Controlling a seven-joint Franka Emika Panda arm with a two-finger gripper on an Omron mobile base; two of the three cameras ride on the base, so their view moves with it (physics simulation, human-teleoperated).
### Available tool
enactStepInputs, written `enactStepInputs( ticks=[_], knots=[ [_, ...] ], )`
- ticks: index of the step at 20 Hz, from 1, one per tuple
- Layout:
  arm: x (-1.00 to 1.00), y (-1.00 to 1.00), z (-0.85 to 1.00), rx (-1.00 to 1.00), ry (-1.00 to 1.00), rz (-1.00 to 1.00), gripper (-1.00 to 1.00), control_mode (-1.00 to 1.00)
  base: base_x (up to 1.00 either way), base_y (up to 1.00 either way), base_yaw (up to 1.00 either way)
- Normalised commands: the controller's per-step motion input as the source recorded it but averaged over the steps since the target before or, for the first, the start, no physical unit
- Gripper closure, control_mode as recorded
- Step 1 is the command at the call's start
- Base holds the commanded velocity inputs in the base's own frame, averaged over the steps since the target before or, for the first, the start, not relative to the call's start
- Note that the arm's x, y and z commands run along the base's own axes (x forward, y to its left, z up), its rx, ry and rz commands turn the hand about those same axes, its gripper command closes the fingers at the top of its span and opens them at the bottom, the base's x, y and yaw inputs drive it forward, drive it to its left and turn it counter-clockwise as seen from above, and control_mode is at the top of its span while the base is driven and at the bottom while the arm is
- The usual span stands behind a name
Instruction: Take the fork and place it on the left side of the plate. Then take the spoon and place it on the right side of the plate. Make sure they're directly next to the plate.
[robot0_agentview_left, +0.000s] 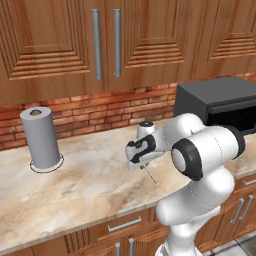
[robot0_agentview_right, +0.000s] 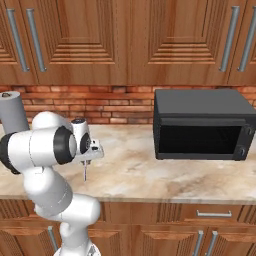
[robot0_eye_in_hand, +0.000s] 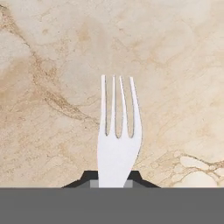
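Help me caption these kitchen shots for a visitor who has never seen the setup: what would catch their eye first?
First, the white fork pinched in the gripper, tines pointing out over the marble counter in the hand view. From the base views, the bulky white arm bends over the counter's front edge, with the black microwave at the right against the brick wall. A grey paper-towel roll stands upright far left.

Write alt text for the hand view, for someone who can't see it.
A white four-tined fork sticks out from between the hand's dark fingertips, which are closed on its neck. Behind it lies a beige marble countertop with brown veins.
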Motion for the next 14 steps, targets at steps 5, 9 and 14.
enactStepInputs(
  ticks=[5, 9, 14],
  knots=[
    [-0.48, -0.11, 0.00, 0.01, -0.15, -0.01, 1.00, -1.00, 0.00, 0.00, 0.00],
    [-0.50, -0.27, 0.18, 0.01, -0.16, -0.03, 1.00, -1.00, 0.00, 0.00, 0.00],
    [-0.24, -0.29, 0.54, 0.01, -0.08, -0.07, 1.00, -1.00, 0.00, 0.00, 0.00]
  ],
)
